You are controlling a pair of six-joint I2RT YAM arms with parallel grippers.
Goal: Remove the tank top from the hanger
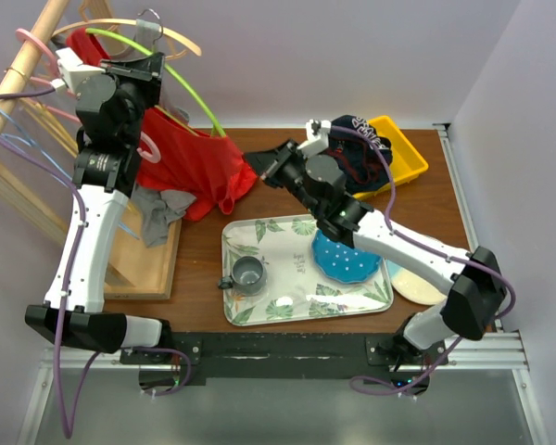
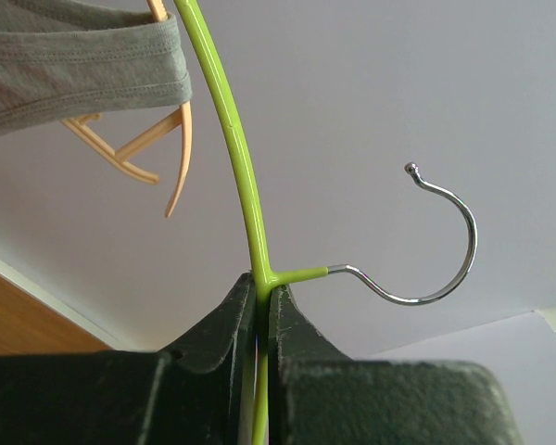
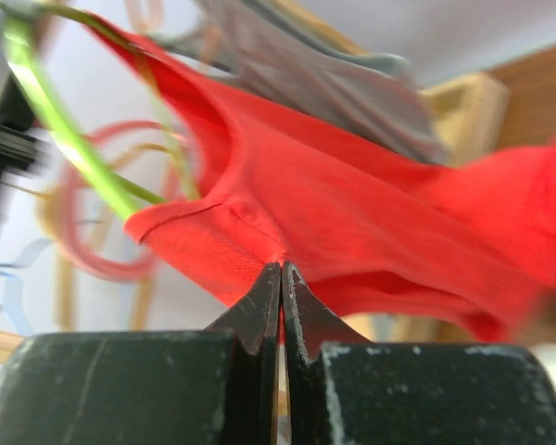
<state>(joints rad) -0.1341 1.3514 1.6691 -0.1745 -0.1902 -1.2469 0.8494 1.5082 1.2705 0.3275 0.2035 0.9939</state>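
Right tool (image 3: pixel 280 272), jaws closed, pinches an edge of the red tank top (image 3: pixel 352 213), which hangs on the green hanger (image 2: pixel 230 130) over the left side of the tabletop (image 1: pixel 202 267), beside a wooden rack (image 1: pixel 23 67). Left tool (image 2: pixel 262 295) is clamped tight on that hanger's neck, where its metal hook (image 2: pixel 472 250) begins.

The brown worktop (image 1: pixel 435 218) carries a leaf-patterned tray (image 1: pixel 269 241) at 6 o'clock, a yellow bin (image 1: pixel 403 148) at 2 o'clock, a pale plate (image 1: pixel 410 283) at 4 o'clock and a wooden rack base (image 1: pixel 153 269) at 9 o'clock.
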